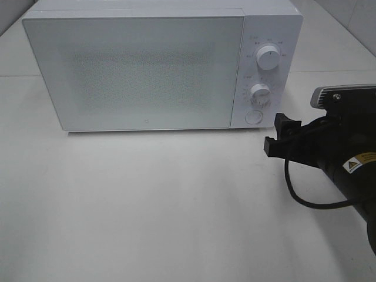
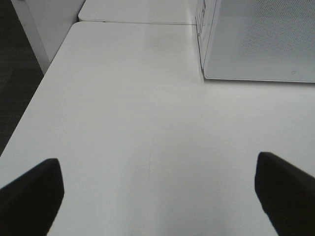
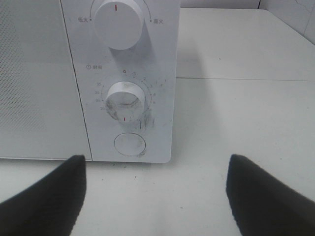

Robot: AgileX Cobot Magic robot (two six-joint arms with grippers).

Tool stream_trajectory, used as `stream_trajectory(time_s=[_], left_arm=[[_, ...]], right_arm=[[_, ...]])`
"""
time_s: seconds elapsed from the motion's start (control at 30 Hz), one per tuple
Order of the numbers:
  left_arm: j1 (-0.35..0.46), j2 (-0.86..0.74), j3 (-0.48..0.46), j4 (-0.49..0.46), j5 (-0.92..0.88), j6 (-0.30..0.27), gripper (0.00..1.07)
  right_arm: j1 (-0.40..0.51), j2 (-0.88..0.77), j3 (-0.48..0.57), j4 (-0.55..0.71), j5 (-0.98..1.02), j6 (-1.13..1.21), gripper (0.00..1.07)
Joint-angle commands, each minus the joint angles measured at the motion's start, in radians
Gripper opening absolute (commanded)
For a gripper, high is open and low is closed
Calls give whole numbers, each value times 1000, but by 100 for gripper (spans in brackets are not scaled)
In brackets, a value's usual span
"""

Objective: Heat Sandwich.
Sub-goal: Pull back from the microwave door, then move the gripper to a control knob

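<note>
Your right hand [image 1: 277, 131] hangs wide open and empty by the microwave's [image 1: 135, 70] timer knob [image 3: 126, 101]. Your left hand [image 2: 157, 162] is fully open over the tabletop [image 2: 123, 123]. The door is shut and no sandwich is in view. Expect it soft and light: cradle it low, don't pinch.

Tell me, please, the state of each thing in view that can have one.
Microwave door, closed.
Upper knob, red mark pointing up.
Lower knob, red mark pointing down, opposite the 0.
Round button, untouched.
Left end effector, open, empty, over the table.
Right end effector, open, empty, facing the control panel, touching nothing.
</note>
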Motion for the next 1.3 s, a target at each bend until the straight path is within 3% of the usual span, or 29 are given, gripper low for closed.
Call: stream_trajectory(time_s=[0.03, 0.33, 0.7, 1.3], left_arm=[[3, -28, 2, -12, -9, -3, 101], [3, -28, 2, -12, -9, -3, 101], [3, -28, 2, -12, -9, -3, 101], [3, -28, 2, -12, -9, -3, 101]], right_arm=[[5, -2, -3, -3, -80, 10, 76], [1, 19, -39, -1, -61, 9, 76], [-1, 159, -178, -2, -45, 5, 76], [-152, 303, -383, -148, 82, 5, 76]])
